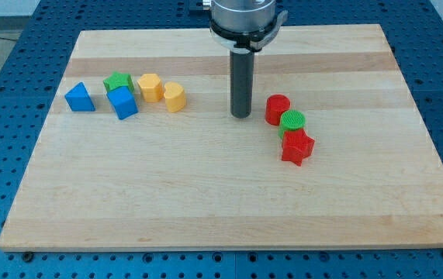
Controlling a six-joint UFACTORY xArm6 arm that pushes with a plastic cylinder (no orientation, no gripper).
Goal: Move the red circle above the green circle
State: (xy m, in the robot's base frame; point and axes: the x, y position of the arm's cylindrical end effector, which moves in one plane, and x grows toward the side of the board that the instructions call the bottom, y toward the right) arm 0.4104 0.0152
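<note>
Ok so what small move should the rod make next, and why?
Probably a short push toward the view's right. My tip sits just left of the red circle, which already touches the green circle at its upper left. Nudging it right should bring it more squarely above the green circle.

**Partly hidden blocks and a cropped arm**

The grey metal arm housing [241, 19] runs off the frame at twelve o'clock, so only its lower collar shows. The green star-shaped block [117, 80] is partly covered at its five o'clock side by the blue cube [122, 102]. The green circle block [292, 121] overlaps the red circle block [277, 109] at its ten o'clock and the red star-shaped block [297, 147] at its six o'clock; whether they actually touch is perhaps unclear.
</note>
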